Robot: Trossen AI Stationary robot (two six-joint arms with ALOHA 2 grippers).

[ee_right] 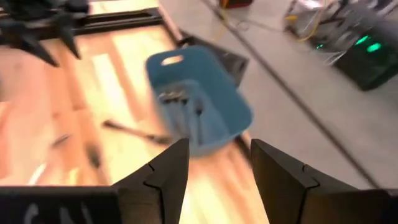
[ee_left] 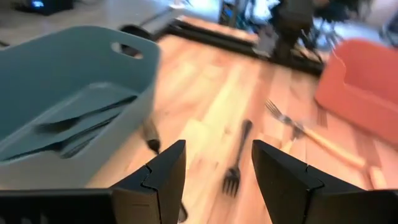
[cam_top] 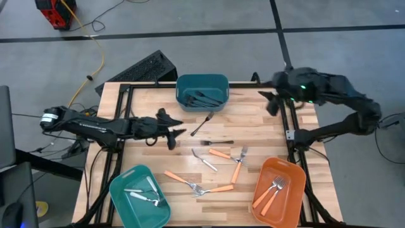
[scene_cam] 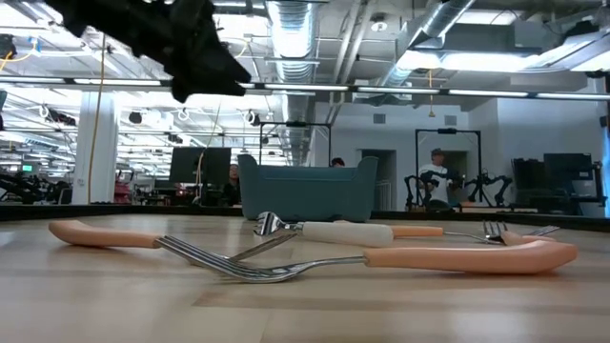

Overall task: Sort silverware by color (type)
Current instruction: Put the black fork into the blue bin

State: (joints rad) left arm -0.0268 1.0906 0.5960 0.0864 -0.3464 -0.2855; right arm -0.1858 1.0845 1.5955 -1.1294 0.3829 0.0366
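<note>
High view, step: the sort stood partly done. Dark pieces lay in the top bin (cam_top: 202,90), pale ones in the teal bin (cam_top: 140,196) at lower left, orange-handled forks in the orange bin (cam_top: 278,192) at lower right.
High view, loose silverware: two dark forks (cam_top: 202,124) remained just below the top bin, with orange-handled and white pieces (cam_top: 204,159) scattered mid-table.
High view, left gripper (cam_top: 172,130): it hovered over the table's left half, near the dark forks, its fingers apart and empty.
High view, right gripper (cam_top: 272,101): it hung at the table's top right edge, well clear of the silverware, holding nothing.
Low view: two orange-handled forks lay flat in the foreground; a dark arm showed above, touching neither.
Left wrist view: the left fingers (ee_left: 163,174) stood partly open with nothing between them, and a dark fork (ee_left: 237,155) lay on the wood ahead, beside the bin of dark pieces.
Right wrist view: the right fingers (ee_right: 166,174) were likewise parted and empty, facing the top bin from a distance.
Next move, judged: the left arm seemed set to pick a dark fork; that would call for coming down over its thin handle, closing squarely, then carrying it to the top bin.
</note>
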